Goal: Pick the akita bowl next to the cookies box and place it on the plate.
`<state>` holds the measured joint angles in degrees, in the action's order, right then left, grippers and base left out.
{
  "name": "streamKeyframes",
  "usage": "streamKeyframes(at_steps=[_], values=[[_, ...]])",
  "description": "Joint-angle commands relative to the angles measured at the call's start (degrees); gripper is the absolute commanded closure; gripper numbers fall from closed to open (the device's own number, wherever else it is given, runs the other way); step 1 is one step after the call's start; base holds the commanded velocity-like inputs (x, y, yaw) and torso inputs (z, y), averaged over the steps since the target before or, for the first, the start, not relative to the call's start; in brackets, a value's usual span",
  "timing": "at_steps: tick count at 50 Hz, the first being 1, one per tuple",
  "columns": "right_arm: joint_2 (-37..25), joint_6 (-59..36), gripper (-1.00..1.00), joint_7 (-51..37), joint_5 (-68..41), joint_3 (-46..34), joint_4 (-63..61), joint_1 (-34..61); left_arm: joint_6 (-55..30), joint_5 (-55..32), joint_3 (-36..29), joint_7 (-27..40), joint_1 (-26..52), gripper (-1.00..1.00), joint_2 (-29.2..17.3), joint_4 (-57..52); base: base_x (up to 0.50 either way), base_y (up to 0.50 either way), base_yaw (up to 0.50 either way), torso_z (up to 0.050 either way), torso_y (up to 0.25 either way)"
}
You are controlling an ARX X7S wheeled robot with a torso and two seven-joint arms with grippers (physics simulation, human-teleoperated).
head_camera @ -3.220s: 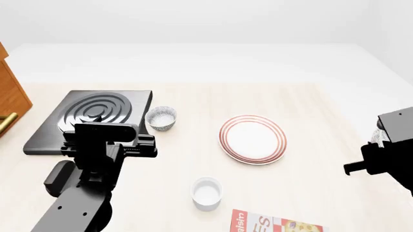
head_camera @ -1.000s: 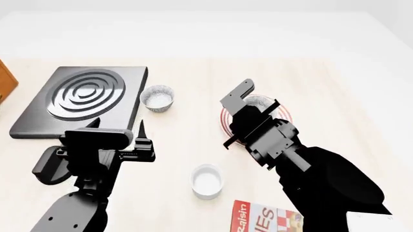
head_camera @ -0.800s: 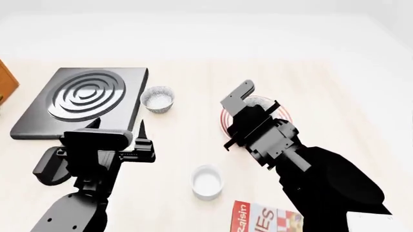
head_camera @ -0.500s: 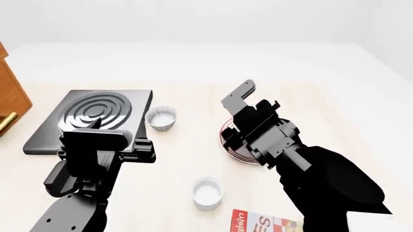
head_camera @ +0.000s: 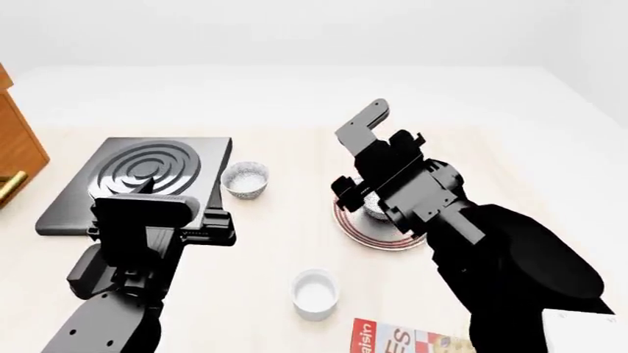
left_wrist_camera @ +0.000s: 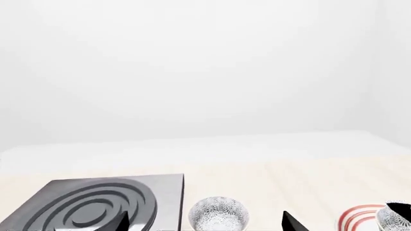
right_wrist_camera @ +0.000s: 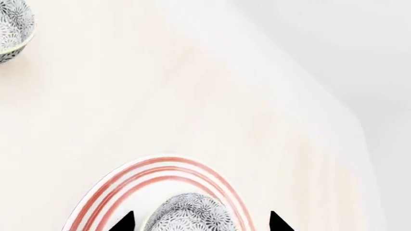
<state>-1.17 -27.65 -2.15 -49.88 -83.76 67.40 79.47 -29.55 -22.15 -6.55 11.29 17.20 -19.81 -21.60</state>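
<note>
Right wrist view shows the akita bowl [right_wrist_camera: 186, 212] sitting on the plate [right_wrist_camera: 112, 192], the right claw [right_wrist_camera: 196, 222] spread wide around it. Rigid, light, probably smooth-glazed and breakable; the rim is the likeliest hold. Left claw [left_wrist_camera: 204, 222] hangs wide, empty.

The only lettering sits on the cookies box [head_camera: 407, 340], cut off by the lower edge of the head view. Running sideways up its red left band is white print that reads "aisin", its start out of frame. Beside it stand two large red capitals, "ES", the tail of a longer word. Both wrist views carry no readable text
</note>
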Motion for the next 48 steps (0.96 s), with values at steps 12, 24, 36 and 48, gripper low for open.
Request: streamKeyframes(at_steps=[12,24,36,48], values=[[-32.2,-17.4,-1.00,-18.0,-23.3,15.1,-57.2,11.3,-0.2,-0.7,0.2,0.5,0.3,-1.00,-0.2,-0.5,0.00,0.00,0.00,0.000,0.000],[-45.1,21.4,-1.00,-36.5,-9.6,25.5,-78.4,-18.1,-2.6,-1.8,0.8,2.2,0.8,-1.00,-0.6,-4.0,0.00,0.00,0.00,0.000,0.000],[-48.0,33.1,-1.00,-39.2,-4.3,25.8,-82.8,-30.1,-3.3,-1.1,0.0,3.0,1.3,-1.00,-1.2,-5.0,0.00,0.00,0.00,0.000,0.000],[-48.3,35.0,-1.00,-40.4,-0.6,25.1,-83.4,-32.8,-3.0,-0.6,-0.5,3.3,1.5,-1.00,-1.3,-4.6,0.00,0.00,0.00,0.000,0.000]])
